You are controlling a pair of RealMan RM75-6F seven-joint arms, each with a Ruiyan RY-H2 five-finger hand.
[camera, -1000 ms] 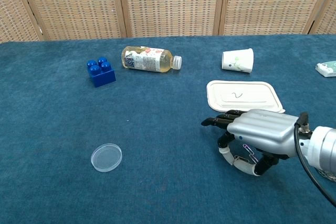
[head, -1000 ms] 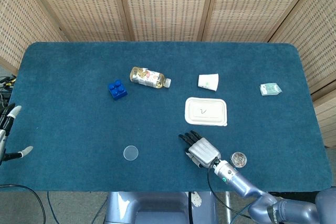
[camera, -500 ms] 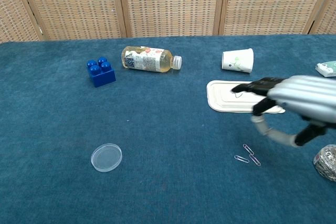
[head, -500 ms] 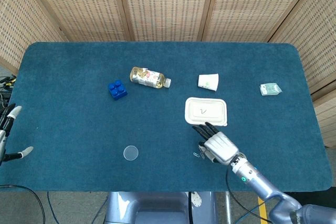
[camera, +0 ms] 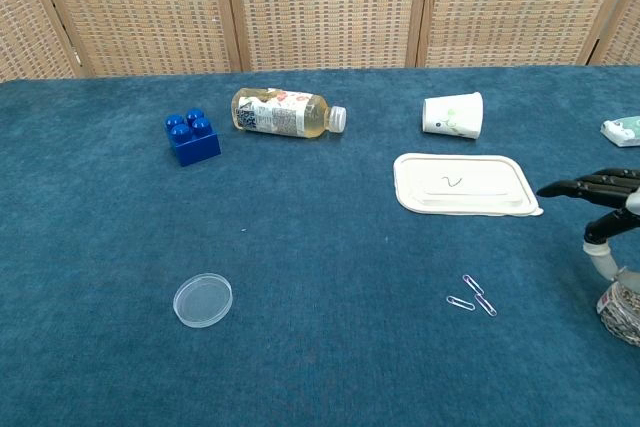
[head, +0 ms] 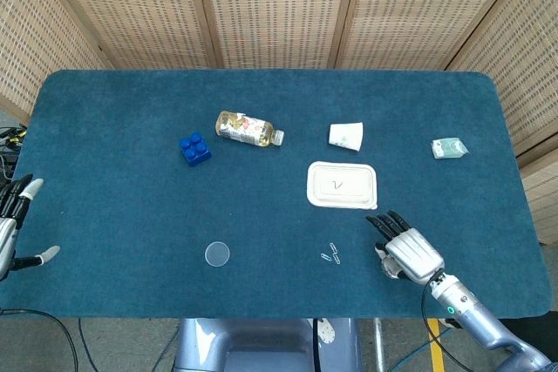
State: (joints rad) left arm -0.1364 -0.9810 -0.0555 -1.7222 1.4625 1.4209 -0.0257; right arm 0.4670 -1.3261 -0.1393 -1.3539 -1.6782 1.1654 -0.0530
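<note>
My right hand (head: pixel 407 252) hovers low over the blue table (head: pixel 122 215) near its front right. The fingers are stretched out and hold nothing. In the chest view only its dark fingers (camera: pixel 598 186) and pale thumb show at the right edge. Right under them there sits a small round dish of metal clips (camera: pixel 622 311). Three loose paper clips (head: pixel 330 253) lie on the cloth to the hand's left, also seen as paper clips (camera: pixel 472 294) from the chest. My left hand (head: pixel 10 215) hangs at the table's left edge, fingers apart and empty.
A white lidded tray (head: pixel 342 185) lies just beyond the right hand. A paper cup (head: pixel 346 136) on its side, a toppled bottle (head: pixel 248 129) and a blue brick (head: pixel 195 148) lie further back. A clear petri dish (head: pixel 217 254) sits front left, a small packet (head: pixel 449 148) far right.
My right hand has swung to the right, away from the spot where the paper clips now lie uncovered. It now covers the clip dish in the head view. The left hand shifted slightly.
</note>
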